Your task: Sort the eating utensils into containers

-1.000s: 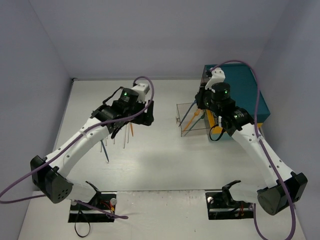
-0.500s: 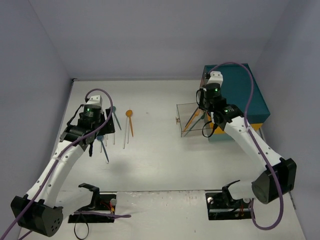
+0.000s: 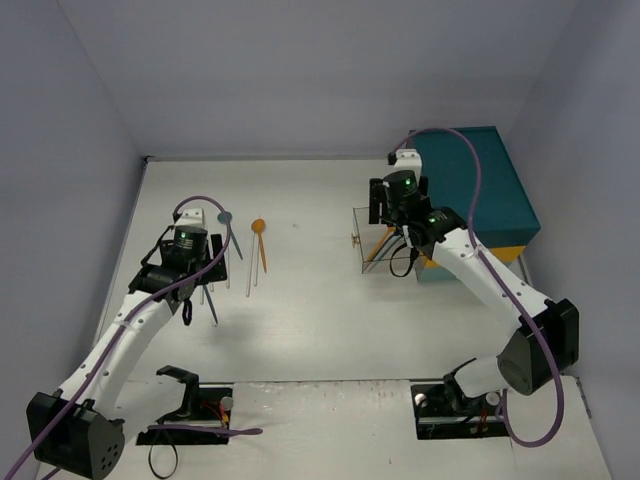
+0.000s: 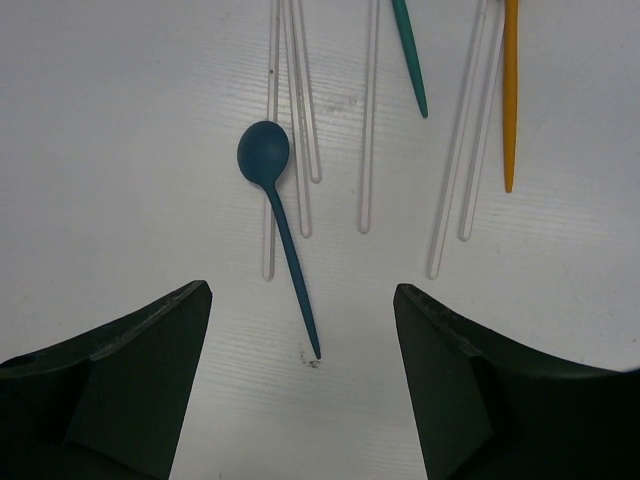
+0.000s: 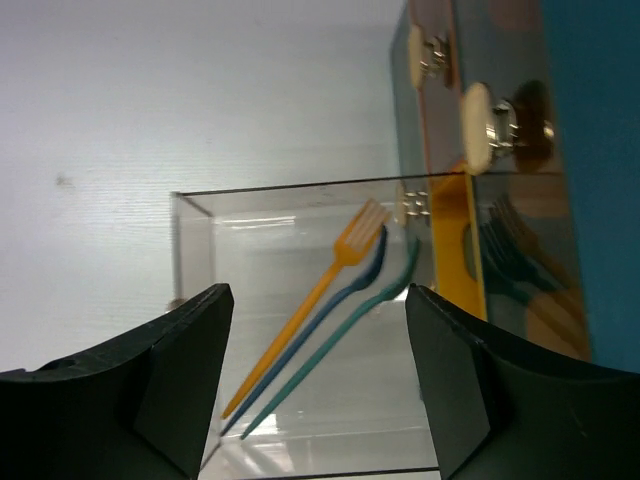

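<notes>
Jaws on your R gripper [image 5: 315,300] sprang apart since a sec ago, over box [image 5: 190,240] w/ 3 utensils [image 5: 300,320]; L gripper [image 4: 300,290] spread above blue spoon [image 4: 264,152].

**What my white table [image 3: 310,300] is carrying**

On the left I see a blue spoon [image 4: 285,240] lying flat among several clear utensils [image 4: 368,120], with a teal handle [image 4: 411,60] and an orange spoon [image 3: 261,248] just beside them. Well apart on the right stands a clear container [image 3: 358,240], right by a teal chest [image 3: 480,190].
</notes>
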`<control>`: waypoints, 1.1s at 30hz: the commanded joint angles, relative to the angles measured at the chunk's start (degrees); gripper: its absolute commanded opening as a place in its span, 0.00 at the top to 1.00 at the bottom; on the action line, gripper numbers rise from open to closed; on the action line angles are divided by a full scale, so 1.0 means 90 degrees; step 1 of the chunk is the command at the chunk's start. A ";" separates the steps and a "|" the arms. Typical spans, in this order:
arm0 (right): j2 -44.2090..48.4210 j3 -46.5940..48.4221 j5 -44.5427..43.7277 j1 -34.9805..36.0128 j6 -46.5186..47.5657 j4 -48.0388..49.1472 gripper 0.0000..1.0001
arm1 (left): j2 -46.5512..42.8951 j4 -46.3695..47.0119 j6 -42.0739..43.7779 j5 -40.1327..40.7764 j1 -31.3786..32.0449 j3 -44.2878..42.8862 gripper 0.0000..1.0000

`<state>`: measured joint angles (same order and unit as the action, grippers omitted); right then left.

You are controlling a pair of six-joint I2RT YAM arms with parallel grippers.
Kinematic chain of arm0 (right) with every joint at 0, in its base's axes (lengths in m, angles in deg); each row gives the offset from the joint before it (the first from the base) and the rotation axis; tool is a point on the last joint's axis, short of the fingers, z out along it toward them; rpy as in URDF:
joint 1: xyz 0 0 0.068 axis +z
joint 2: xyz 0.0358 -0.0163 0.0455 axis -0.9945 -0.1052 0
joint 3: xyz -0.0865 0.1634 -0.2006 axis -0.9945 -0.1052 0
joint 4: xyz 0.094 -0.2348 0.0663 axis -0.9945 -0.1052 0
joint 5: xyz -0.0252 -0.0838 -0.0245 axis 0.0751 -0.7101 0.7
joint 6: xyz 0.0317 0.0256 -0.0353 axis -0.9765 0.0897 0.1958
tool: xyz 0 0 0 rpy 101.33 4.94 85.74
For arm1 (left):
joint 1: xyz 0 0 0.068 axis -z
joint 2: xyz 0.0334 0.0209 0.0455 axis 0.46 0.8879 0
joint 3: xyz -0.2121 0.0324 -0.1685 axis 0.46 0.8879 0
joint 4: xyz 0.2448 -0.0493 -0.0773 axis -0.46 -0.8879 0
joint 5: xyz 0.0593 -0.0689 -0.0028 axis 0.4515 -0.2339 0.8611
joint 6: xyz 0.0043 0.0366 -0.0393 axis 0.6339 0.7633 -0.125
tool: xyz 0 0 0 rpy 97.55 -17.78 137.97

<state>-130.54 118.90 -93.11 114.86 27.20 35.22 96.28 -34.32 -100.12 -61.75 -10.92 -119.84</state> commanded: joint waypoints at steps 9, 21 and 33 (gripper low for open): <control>-0.1022 0.0616 0.0068 0.1704 -0.0653 -0.0010 0.28 | -0.0114 0.0395 0.0060 0.0381 -0.0068 -0.0156 0.29; -0.2290 0.1093 -0.0483 0.1642 -0.0620 -0.0280 0.24 | -0.0118 0.0392 0.0086 0.0465 -0.0072 -0.0162 0.29; -0.1876 0.1034 -0.1688 0.1173 -0.0503 -0.0992 0.22 | -0.0044 0.0388 0.0102 0.0420 -0.0072 -0.0178 0.29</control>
<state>-152.23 127.06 -100.90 127.84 22.19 29.55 96.07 -33.50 -99.79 -58.95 -11.03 -119.84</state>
